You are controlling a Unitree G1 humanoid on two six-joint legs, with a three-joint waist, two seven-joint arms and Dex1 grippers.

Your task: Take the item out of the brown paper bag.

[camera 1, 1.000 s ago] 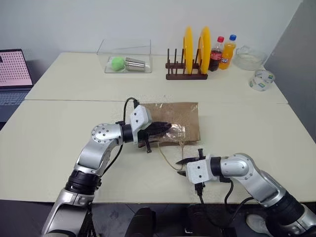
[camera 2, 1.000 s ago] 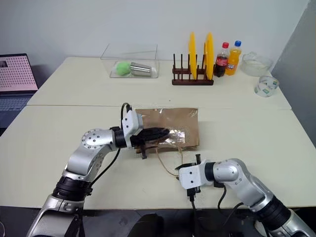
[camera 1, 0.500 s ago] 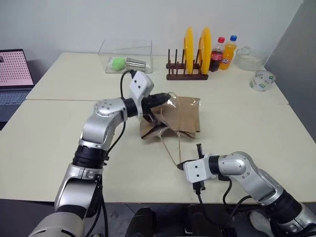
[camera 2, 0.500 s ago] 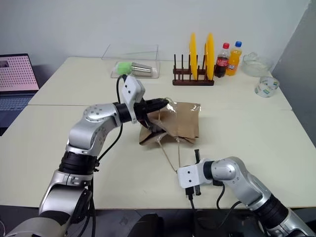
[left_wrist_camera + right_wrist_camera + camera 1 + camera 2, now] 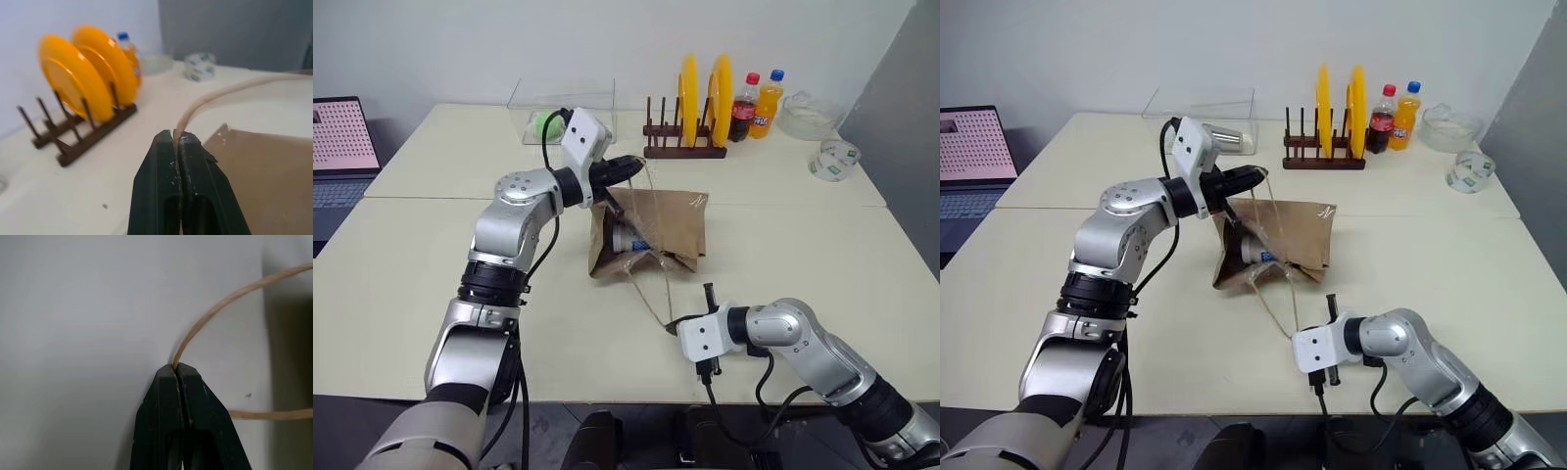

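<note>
Left pincer (image 5: 631,166) raised above the table (image 5: 411,284), clenched on one cord handle (image 5: 215,95) of the brown paper bag (image 5: 656,230). In the left wrist view the tan cord curves off to the right from between the shut black fingers. The near end of the bag is tented up by that cord; the far end lies on the table.

The item (image 5: 628,241), white with a blue band, lies on its side just inside the gaping mouth of the bag, partly under the raised paper. Not out yet.

Right pincer (image 5: 672,324) low over the near table edge, clenched on the second cord handle (image 5: 220,301), which trails from the bag mouth across the table to it. Right wrist view shows the cord pinched at the very fingertips.

Risks, as judged from this layout:
- Both holds are on thin cord at the fingertips. More pull from either side could slip the cord free and let the mouth collapse over the item.
- The two cords are drawn in different directions. Too much tension could tear a handle from the creased paper, or drag the whole bag across the table.
- Both pincers are occupied, so neither can reach in. Tipping the bag may roll the item out uncontrolled toward the table edge.
</note>
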